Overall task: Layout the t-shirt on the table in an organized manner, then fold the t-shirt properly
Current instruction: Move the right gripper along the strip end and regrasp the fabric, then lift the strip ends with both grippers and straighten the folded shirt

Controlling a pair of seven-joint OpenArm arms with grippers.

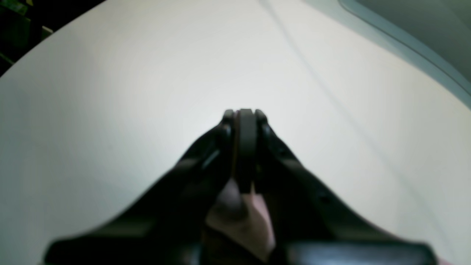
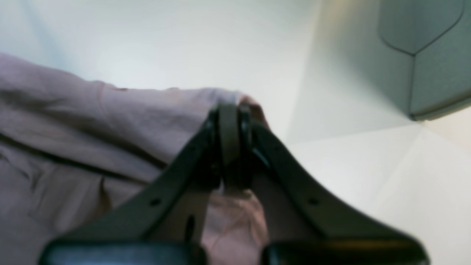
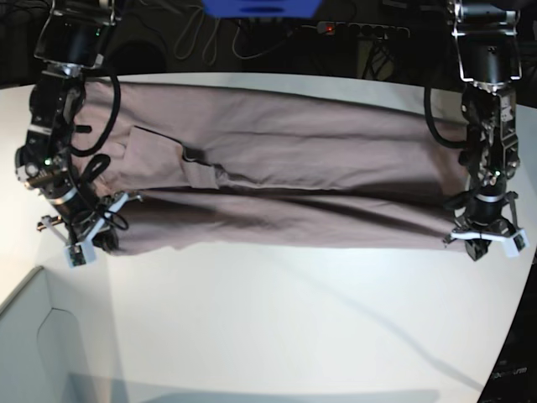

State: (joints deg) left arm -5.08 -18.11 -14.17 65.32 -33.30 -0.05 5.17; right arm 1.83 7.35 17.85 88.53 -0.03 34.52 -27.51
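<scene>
the t-shirt is stretched across the far half of the table, a mauve band whose long axis runs side to side in the base view, from one arm to the other. its near edge is lifted and pulled taut between the two grippers, with a dark shadow under it; creases run lengthwise through the cloth, and a small dark fold sits left of middle. which end is the collar cannot be told.

the right gripper, at that view's left, has its jaws pressed together on a corner of the cloth; the right wrist view shows mauve fabric bunched around and behind the closed tips.

the left gripper, at that view's right, is likewise clamped on the opposite corner; the left wrist view shows its tips together, with a pinkish wad of cloth caught behind them, blurred.

a pale box-like corner piece stands at the near left of the table, its inside not visible. cables lie beyond the far edge.
</scene>
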